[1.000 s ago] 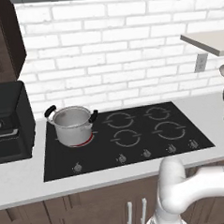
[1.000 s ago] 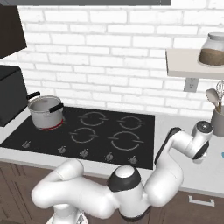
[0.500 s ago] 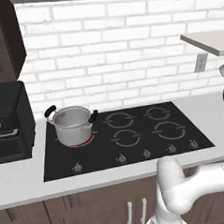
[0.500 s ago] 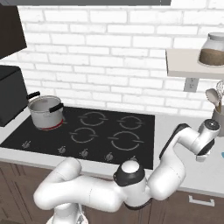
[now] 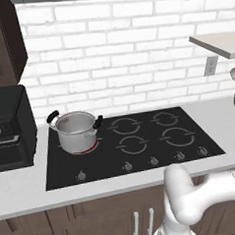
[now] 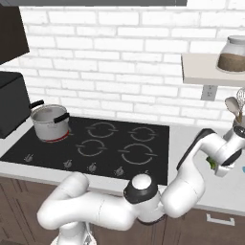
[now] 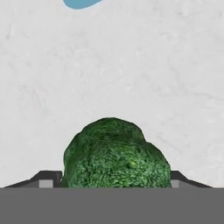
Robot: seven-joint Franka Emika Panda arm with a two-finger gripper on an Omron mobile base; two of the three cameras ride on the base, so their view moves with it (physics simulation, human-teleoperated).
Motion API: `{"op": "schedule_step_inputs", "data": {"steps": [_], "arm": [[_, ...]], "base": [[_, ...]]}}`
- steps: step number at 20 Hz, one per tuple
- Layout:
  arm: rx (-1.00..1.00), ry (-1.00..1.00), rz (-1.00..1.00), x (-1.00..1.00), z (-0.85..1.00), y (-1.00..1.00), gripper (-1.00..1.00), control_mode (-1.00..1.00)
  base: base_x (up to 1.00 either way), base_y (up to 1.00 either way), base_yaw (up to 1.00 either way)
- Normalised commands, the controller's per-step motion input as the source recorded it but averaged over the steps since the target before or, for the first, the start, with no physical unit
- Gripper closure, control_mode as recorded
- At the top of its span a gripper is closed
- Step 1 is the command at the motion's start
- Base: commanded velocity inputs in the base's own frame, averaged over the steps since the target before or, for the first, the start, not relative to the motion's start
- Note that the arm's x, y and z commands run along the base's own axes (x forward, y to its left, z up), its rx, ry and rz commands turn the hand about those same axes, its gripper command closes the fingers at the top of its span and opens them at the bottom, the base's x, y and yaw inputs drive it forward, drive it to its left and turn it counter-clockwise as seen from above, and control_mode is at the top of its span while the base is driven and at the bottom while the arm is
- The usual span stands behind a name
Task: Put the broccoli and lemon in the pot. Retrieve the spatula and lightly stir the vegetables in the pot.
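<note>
Steel: round shiny pot [image 5: 76,132] with two black side handles sits far left on black cooktop [image 5: 136,153], nothing visible inside. My pincer [image 6: 216,165] far right, low over pale speckled counter [image 7: 131,65], one finger each side of bumpy dark-green broccoli [image 7: 116,155]. Cannot tell whether fingers touch it. Advice: centre on floret, clench gently, confirm hold, then lift.

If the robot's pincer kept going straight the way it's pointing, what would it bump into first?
Most likely the broccoli. In the hand view it sits right between the pincer's fingertips, on the pale counter. How much gap is left to the counter underneath is hard to judge.
</note>
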Motion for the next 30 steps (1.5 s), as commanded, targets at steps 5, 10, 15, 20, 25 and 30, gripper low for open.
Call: {"op": "schedule_step_inputs", "data": {"steps": [5, 10, 15, 20, 25, 30], "arm": [[-0.15, -0.24, 0.10, -0.57, 0.00, 1.00, 1.00, -1.00], [-0.19, -0.32, 0.09, -0.75, 0.00, 1.00, 1.00, -1.00], [-0.14, -0.19, 0.13, -0.66, 0.34, 1.00, 1.00, -1.00], [0.00, 0.00, 0.24, -0.13, 1.00, 1.00, 1.00, -1.00], [0.00, 0.10, 0.31, 0.00, 1.00, 1.00, 1.00, -1.00], [-0.07, 0.11, 0.32, 0.00, 0.96, 1.00, 1.00, -1.00]], "base": [[0.00, 0.00, 0.00], [0.00, 0.00, 0.00], [0.00, 0.00, 0.00], [0.00, 0.00, 0.00], [0.00, 0.00, 0.00], [0.00, 0.00, 0.00]]}}
